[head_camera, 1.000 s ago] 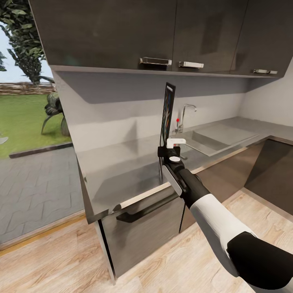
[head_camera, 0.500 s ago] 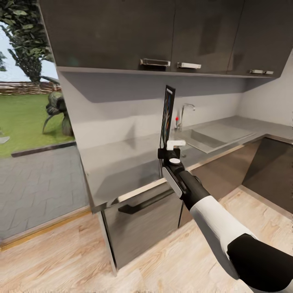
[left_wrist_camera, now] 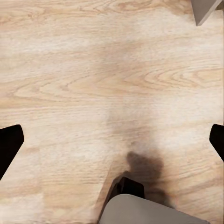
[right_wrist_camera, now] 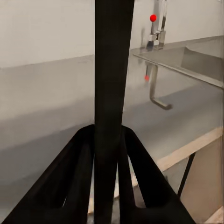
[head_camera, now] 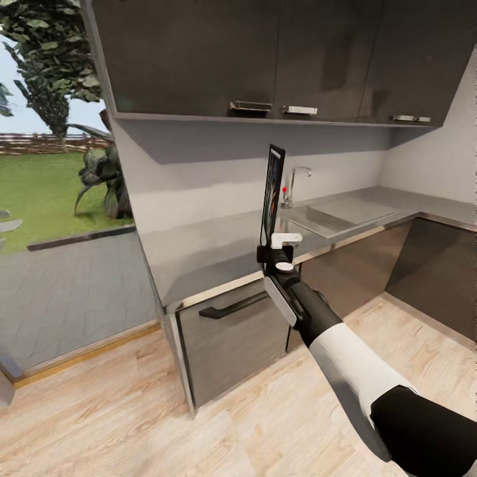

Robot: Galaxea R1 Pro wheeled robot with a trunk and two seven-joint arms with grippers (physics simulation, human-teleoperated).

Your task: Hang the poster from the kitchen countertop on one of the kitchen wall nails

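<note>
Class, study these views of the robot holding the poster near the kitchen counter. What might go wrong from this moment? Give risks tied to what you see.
1. The right pincer grips the poster only at its near side edge, low down, standing upright, so it may tip or slip.
2. The poster's top sits just below the upper cabinets; lifting it could strike them.
3. The poster stands edge-on over the kitchen countertop, near the tap; swinging it sideways might hit that.
</note>
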